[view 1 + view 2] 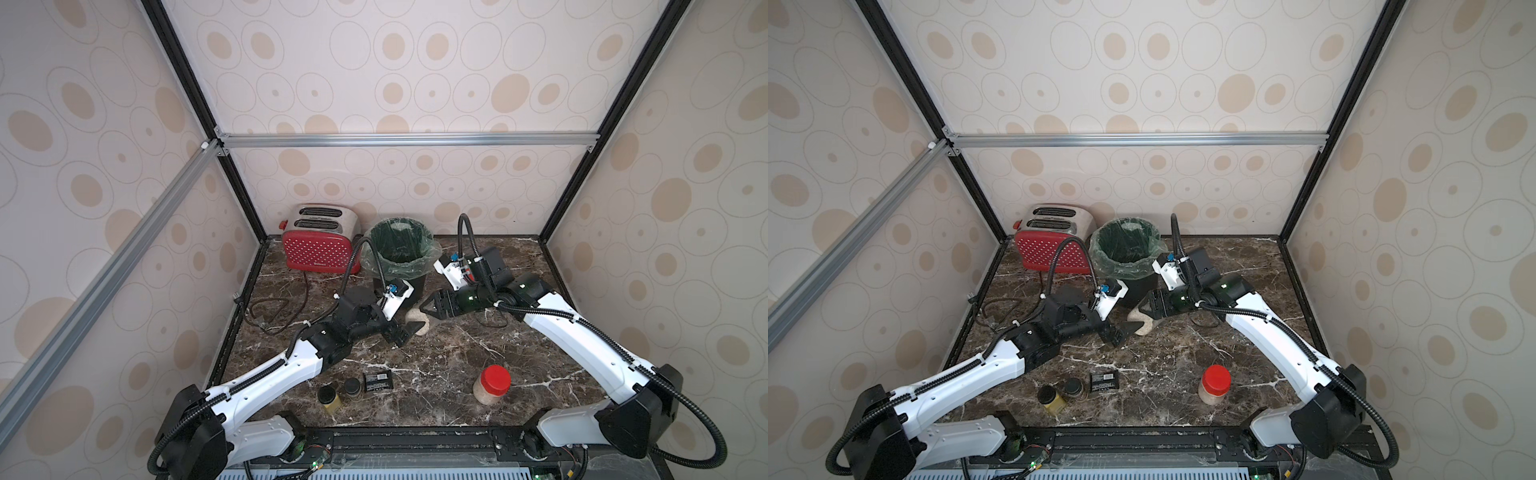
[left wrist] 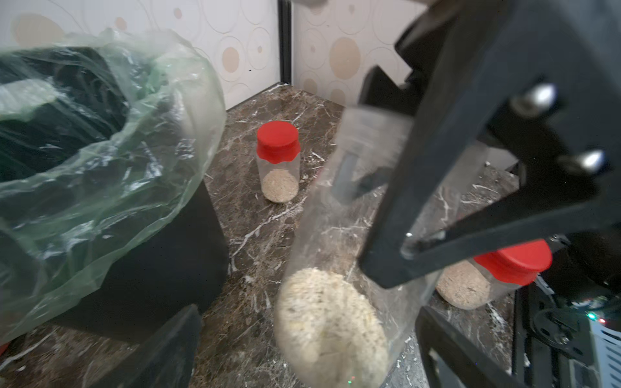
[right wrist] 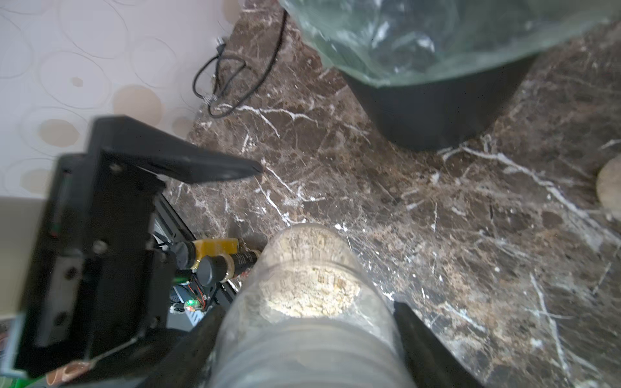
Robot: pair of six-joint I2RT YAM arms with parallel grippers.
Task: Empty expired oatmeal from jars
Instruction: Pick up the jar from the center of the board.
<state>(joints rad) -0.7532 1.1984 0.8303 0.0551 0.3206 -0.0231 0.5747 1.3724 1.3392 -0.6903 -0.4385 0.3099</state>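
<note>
A lidless clear jar (image 2: 353,235) is held tilted in the air, nearly level, just in front of the bin, with pale oatmeal (image 3: 309,289) piled at its base end. My right gripper (image 3: 309,332) is shut around its body; the same grip shows in both top views (image 1: 426,311) (image 1: 1144,311). My left gripper (image 2: 309,349) is open, one finger on each side of the jar's base (image 1: 417,322), apparently without touching it. A red-lidded jar (image 1: 492,384) with oatmeal stands near the front right. Another red-lidded jar (image 2: 278,161) stands behind the right arm.
The black bin (image 1: 432,253) with a green liner stands at the back middle, and a red toaster (image 1: 320,241) sits to its left with its cord (image 1: 270,311) trailing. Two black-lidded spice jars (image 1: 330,399) (image 1: 352,388) and a black packet (image 1: 378,380) lie near the front edge.
</note>
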